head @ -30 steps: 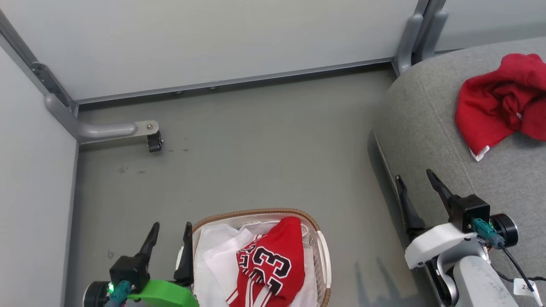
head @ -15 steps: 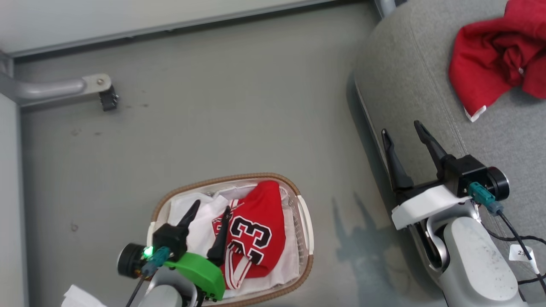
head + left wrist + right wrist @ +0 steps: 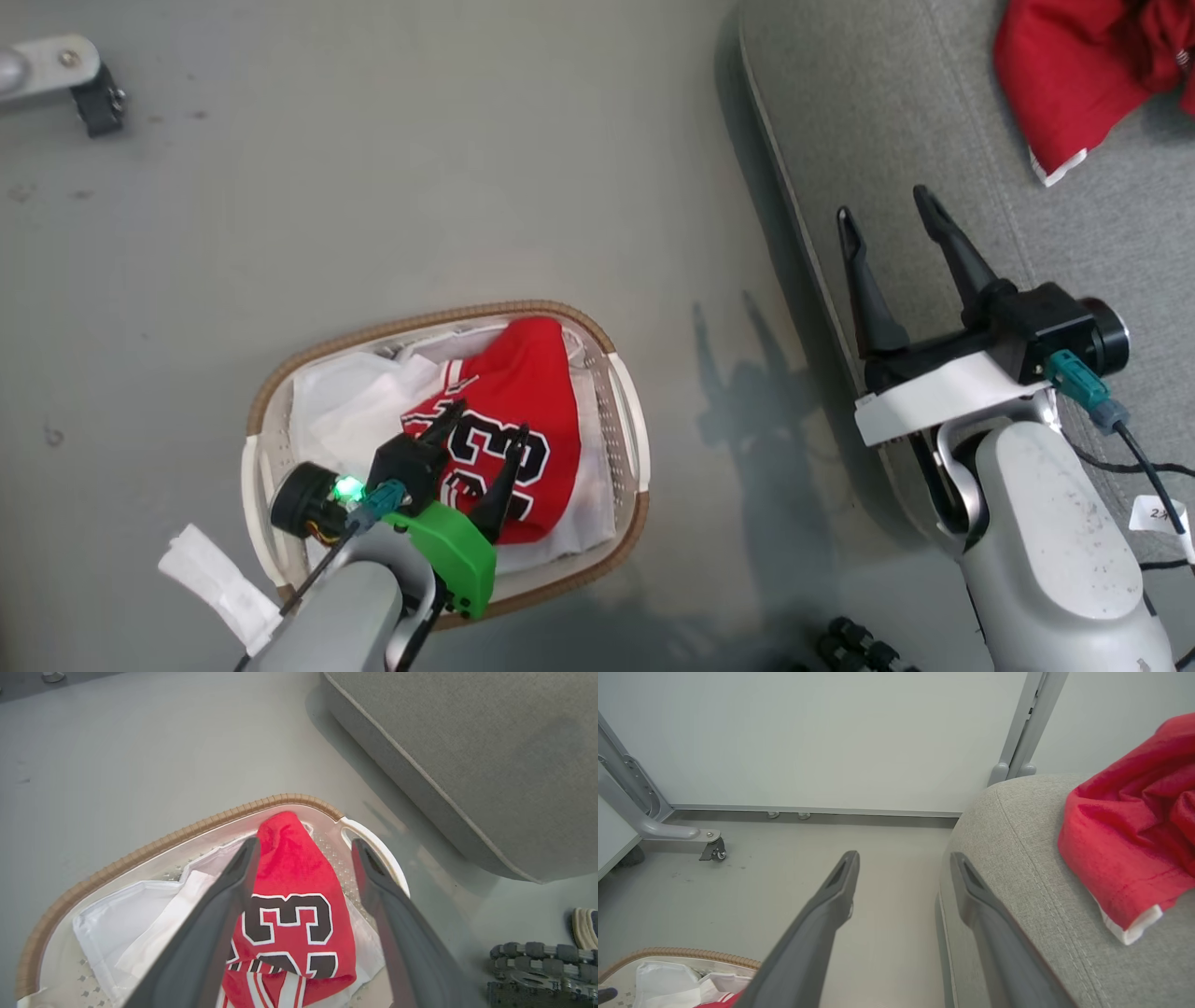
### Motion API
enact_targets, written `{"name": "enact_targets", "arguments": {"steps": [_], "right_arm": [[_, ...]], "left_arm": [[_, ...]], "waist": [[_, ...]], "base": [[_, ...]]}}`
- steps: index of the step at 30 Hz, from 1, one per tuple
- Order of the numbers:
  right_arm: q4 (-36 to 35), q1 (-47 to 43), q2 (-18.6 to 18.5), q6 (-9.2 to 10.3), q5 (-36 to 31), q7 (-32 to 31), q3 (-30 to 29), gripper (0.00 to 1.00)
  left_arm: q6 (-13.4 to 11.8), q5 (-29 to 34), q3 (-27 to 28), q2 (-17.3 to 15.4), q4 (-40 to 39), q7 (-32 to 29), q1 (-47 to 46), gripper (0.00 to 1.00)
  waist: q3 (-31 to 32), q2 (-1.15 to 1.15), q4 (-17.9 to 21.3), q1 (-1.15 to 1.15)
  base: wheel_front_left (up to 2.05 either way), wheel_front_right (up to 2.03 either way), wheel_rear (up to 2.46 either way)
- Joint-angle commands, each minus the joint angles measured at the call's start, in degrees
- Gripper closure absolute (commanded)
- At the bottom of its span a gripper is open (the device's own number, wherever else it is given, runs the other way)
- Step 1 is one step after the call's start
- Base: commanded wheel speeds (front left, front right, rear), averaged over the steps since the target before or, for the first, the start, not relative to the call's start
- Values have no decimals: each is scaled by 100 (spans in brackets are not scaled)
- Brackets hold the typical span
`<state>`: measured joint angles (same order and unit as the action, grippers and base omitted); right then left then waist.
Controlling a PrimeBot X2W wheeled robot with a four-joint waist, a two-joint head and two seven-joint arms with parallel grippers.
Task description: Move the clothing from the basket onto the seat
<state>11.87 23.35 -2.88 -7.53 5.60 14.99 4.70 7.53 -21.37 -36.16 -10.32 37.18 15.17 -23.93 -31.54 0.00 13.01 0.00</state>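
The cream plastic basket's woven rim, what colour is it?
The woven rim is brown, clearest in the left wrist view.

Red garment [image 3: 1074, 84] — cropped at edge, jersey [image 3: 537, 392] part-hidden by left tool [image 3: 490, 419]

We'd call this a robot test bay dressed up as a bit of living room rather than a lived-in home. Across the top of the right wrist view we've got plain pale partition panels [image 3: 831, 742] set into grey metal posts [image 3: 1029, 718], plus a bracket leg ending in a little caster [image 3: 717, 851] at the left, all on a bare smooth grey floor [image 3: 373, 187]. The homey bits are the grey upholstered seat [image 3: 896, 121] at the upper right of the head view and the laundry basket [image 3: 420, 324] sitting on the floor at lower left.
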Motion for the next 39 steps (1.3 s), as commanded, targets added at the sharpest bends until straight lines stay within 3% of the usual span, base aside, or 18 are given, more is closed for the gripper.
{"name": "enact_targets", "arguments": {"steps": [1,10,19,39], "right_arm": [[-54,105,-9,8,44,28,-7,0],[-274,243,-7,8,13,28,49,0],[-458,316,-11,8,-174,28,73,0],[-625,439,-10,8,-229,28,112,0]], "left_arm": [[-8,-74,-105,-107,81,-4,-215,0],[-8,-362,-576,-320,729,-4,-887,0],[-8,-764,-1086,-209,1488,-4,-1368,0],[-8,-1537,-2511,-83,2194,-5,-2277,0]], "waist": [[-505,0,146,0],[-1014,0,142,0],[-1412,0,2,0],[-1838,0,-126,0]], "base": [[0,0,0],[0,0,0],[0,0,0],[0,0,0]]}}
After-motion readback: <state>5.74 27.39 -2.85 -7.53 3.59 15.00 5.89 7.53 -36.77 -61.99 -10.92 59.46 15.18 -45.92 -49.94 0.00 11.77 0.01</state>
